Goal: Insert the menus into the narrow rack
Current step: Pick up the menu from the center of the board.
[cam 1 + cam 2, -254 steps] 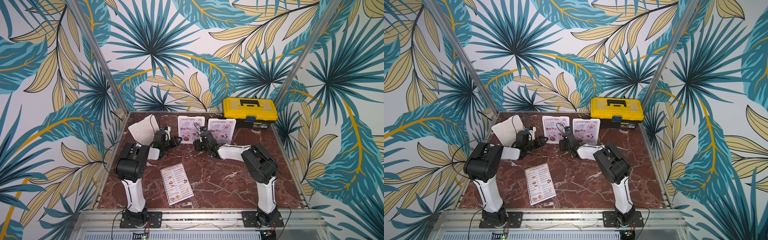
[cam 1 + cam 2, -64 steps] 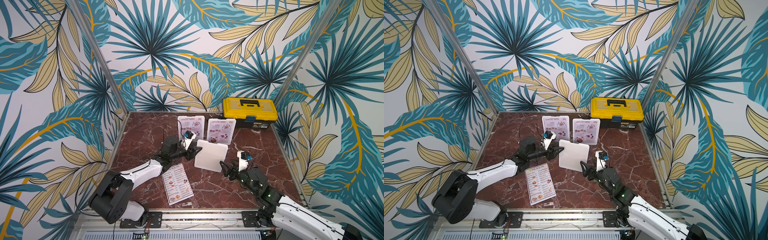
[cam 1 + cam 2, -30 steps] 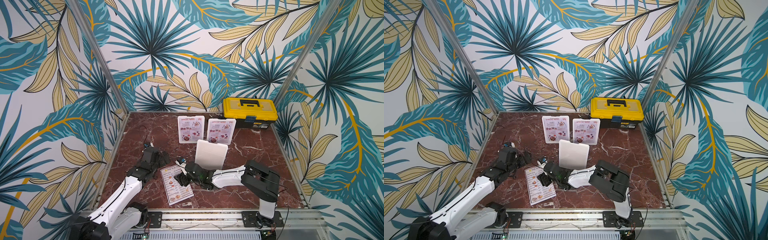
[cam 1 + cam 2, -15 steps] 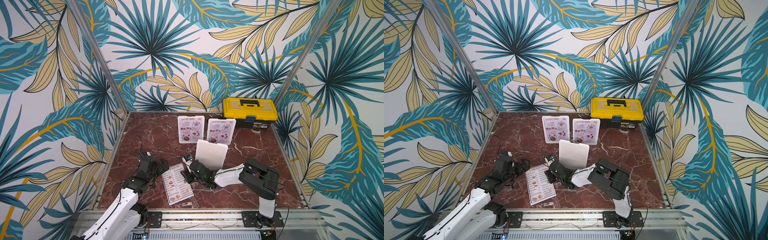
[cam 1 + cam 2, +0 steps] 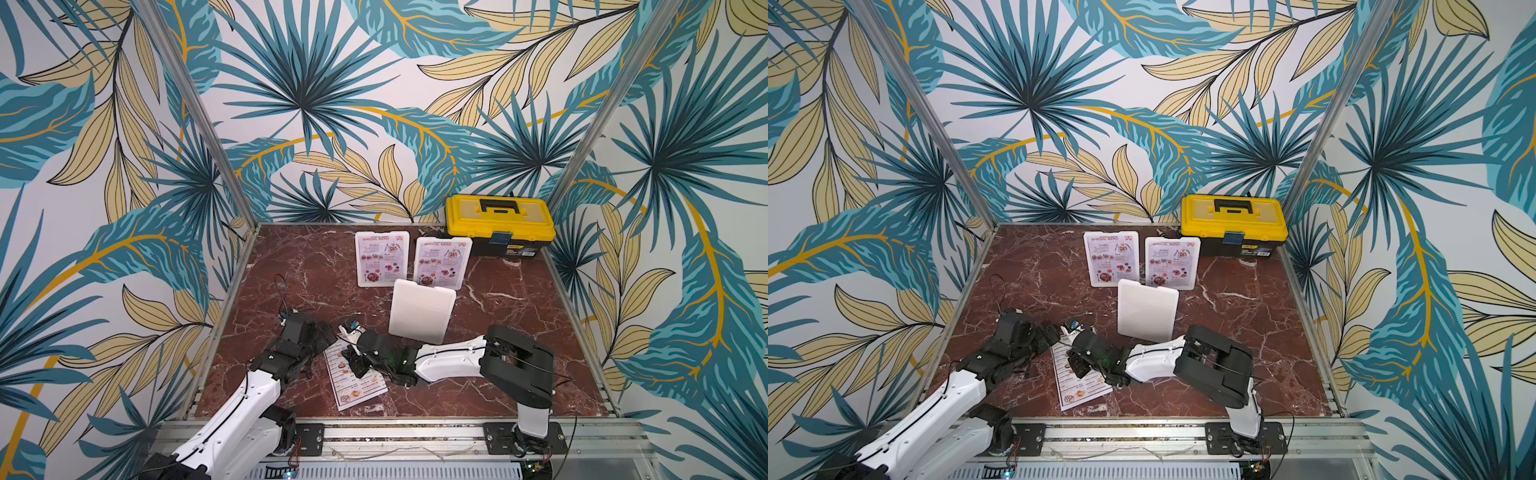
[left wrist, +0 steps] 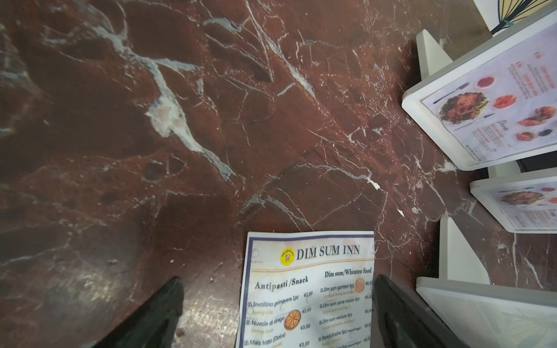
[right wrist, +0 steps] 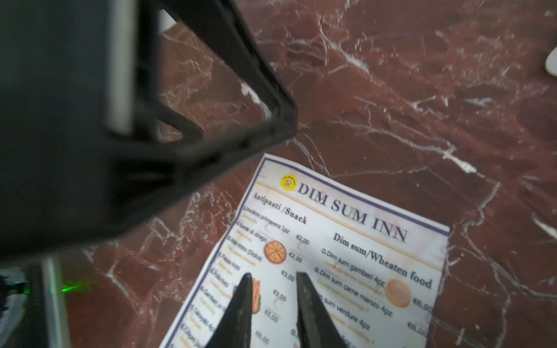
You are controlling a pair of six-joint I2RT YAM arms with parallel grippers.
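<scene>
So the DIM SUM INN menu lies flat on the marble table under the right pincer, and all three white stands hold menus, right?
Not quite: only two white stands hold SPECIAL MENU sheets; the nearest stand is empty in both top views. The DIM SUM INN menu does lie flat under the right pincer.

Tabletop (image 5: 519,299): dark red marble, white veining. DIM SUM INN menu (image 6: 307,286): white sheet, navy border, yellow round logo. Toolbox (image 5: 498,220): yellow lid, black base. Walls (image 5: 332,83): teal and beige leaf print
</scene>
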